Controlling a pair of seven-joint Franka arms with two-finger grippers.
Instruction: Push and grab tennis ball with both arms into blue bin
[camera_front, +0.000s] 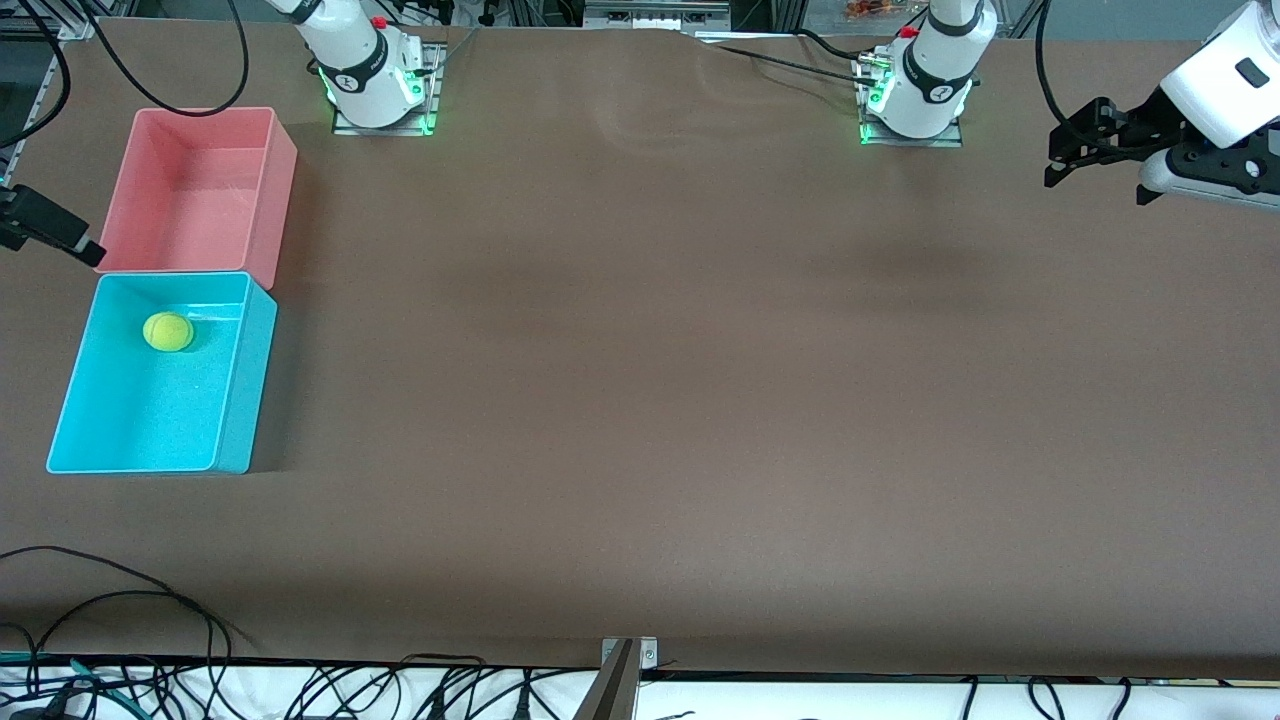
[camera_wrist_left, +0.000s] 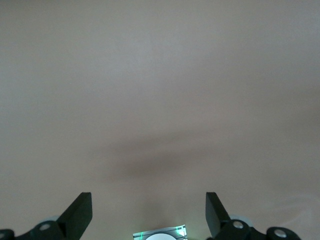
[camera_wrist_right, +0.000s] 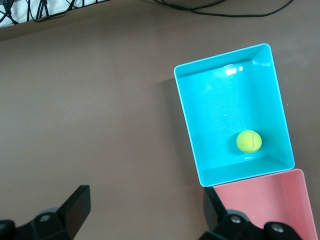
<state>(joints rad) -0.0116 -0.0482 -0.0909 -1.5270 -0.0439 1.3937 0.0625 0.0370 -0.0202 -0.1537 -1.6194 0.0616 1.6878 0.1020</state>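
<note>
jaws wide over brown table (camera_front: 640, 400)

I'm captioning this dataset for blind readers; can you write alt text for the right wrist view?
A tennis ball lies inside the blue bin on a brown table, near the wall that meets a pink bin. The right gripper hangs open and empty above bare table beside the bins, and black cables trail along the table's edge.

Fuzzy yellow-green tennis ball (camera_front: 168, 331) resting inside cyan blue bin (camera_front: 236, 380), near its pink-bin end
</note>
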